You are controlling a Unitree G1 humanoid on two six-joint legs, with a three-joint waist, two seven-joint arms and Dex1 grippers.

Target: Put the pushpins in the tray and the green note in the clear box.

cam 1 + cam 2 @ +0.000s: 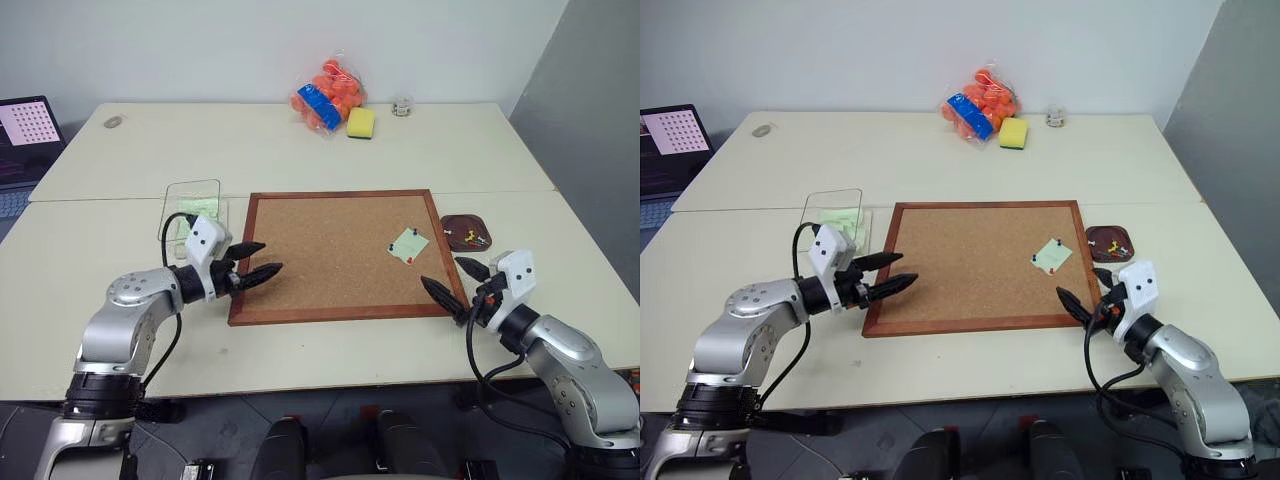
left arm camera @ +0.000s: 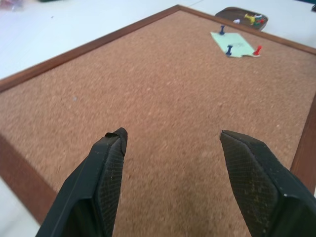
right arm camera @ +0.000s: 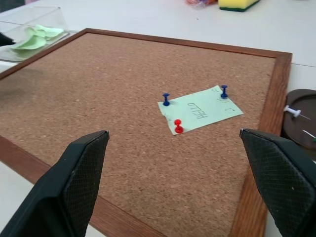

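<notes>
The green note (image 3: 200,109) lies on the corkboard's right side, pinned by two blue pushpins (image 3: 166,99) and a red pushpin (image 3: 178,126). Just off the board's right edge sits the dark brown tray (image 1: 450,224), with a few pins in it. The clear box (image 1: 190,190) stands past the board's left edge with pale green notes inside. My left gripper (image 1: 273,256) hovers open and empty over the board's left edge. At the board's near right corner my right gripper (image 1: 440,271) is open wide, pointing toward the note, nothing between its fingers.
The wood-framed corkboard (image 1: 330,250) fills the table's middle. A yellow sponge (image 1: 361,122), a bag of orange balls (image 1: 328,95) and a small jar (image 1: 402,105) sit at the far edge. A laptop (image 1: 25,130) is at far left.
</notes>
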